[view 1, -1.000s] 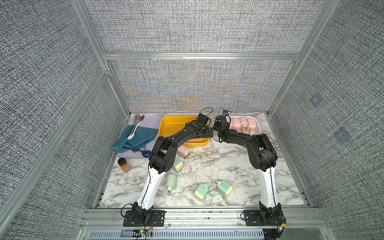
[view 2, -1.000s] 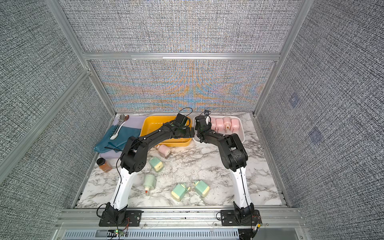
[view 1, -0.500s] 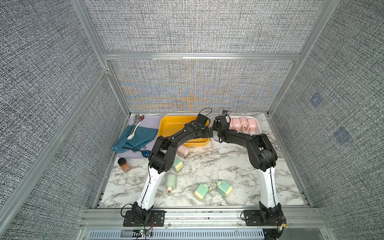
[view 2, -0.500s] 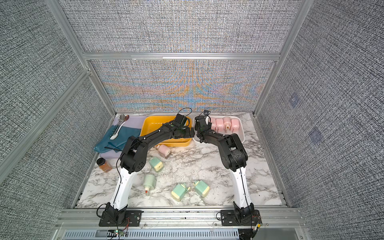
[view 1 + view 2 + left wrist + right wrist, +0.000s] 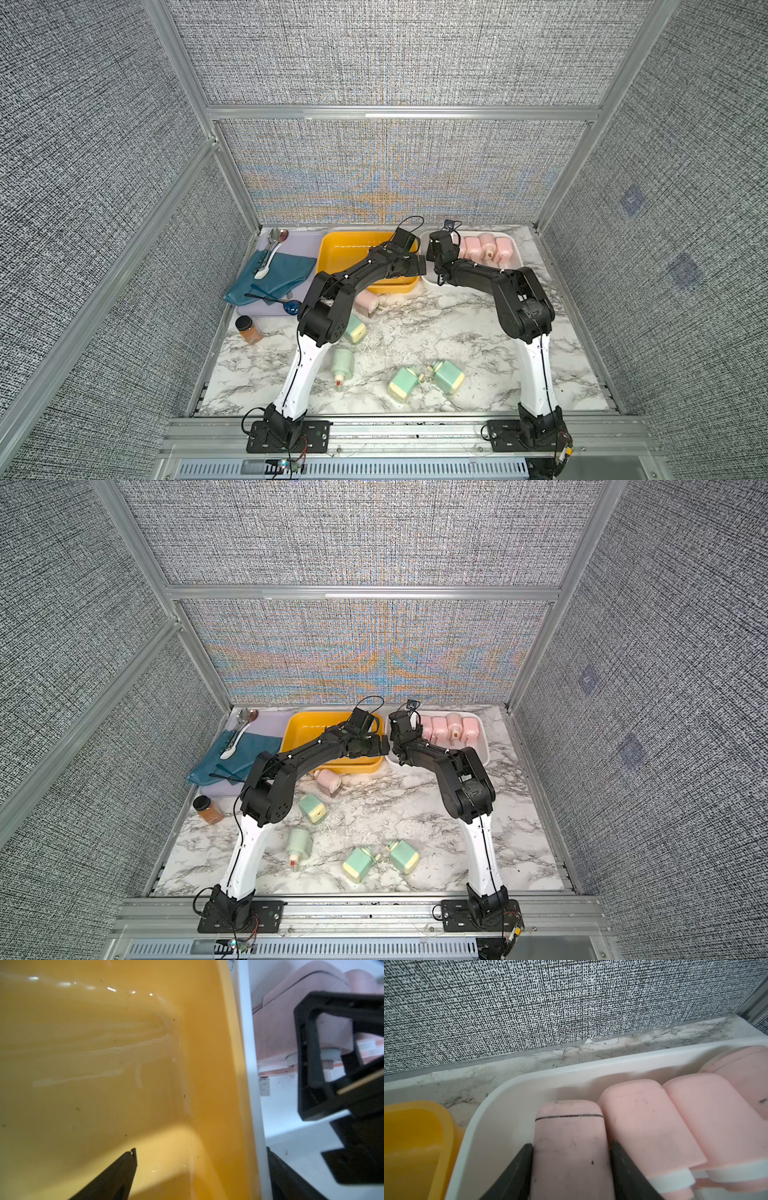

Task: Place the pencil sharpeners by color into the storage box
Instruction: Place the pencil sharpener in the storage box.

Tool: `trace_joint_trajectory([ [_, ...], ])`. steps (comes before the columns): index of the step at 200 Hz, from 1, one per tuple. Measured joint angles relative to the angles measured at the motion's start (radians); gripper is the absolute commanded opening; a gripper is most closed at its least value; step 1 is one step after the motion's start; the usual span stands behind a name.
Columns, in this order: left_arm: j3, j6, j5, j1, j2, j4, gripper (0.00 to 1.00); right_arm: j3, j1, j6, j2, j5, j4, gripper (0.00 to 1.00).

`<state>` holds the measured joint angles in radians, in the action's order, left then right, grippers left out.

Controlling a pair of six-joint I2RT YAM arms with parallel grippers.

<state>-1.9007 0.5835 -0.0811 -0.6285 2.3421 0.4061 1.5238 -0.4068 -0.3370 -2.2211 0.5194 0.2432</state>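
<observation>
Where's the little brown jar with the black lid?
In both top views the brown jar stands upright on the marble table near its left edge, just in front of the purple mat and its blue cloth.

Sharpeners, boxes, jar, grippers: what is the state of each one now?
Yellow plastic storage box: nothing visible inside.
White plastic storage box: holds pastel pink plastic sharpeners only.
Left gripper: open, empty.
Right gripper: shut on one pink sharpener in the white box.
Loose pink sharpener: lying on the marble table.
Four mint green sharpeners: lying on the table.
Brown spice jar: upright, black lid on.
</observation>
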Motion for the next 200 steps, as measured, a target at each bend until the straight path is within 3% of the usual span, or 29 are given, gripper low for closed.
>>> trace_joint_trajectory([
  [96,0.002,-0.002,-0.003,0.003,-0.003,-0.003,0.99,0.014,0.0,0.15,0.0,0.023,0.018,0.67],
  [143,0.061,-0.008,-0.003,0.008,-0.095,0.038,0.99,-0.012,-0.006,0.191,0.037,0.025,0.028,0.71],
  [163,0.105,-0.008,0.005,0.01,-0.15,0.039,0.99,-0.039,-0.011,0.209,0.064,0.023,0.038,0.78],
  [179,0.149,-0.007,0.016,0.008,-0.201,0.042,0.99,-0.048,-0.011,0.222,0.082,0.021,0.038,0.98],
  [200,0.219,-0.002,0.041,0.007,-0.272,0.042,0.99,-0.048,-0.012,0.245,0.094,0.018,0.037,0.99],
])
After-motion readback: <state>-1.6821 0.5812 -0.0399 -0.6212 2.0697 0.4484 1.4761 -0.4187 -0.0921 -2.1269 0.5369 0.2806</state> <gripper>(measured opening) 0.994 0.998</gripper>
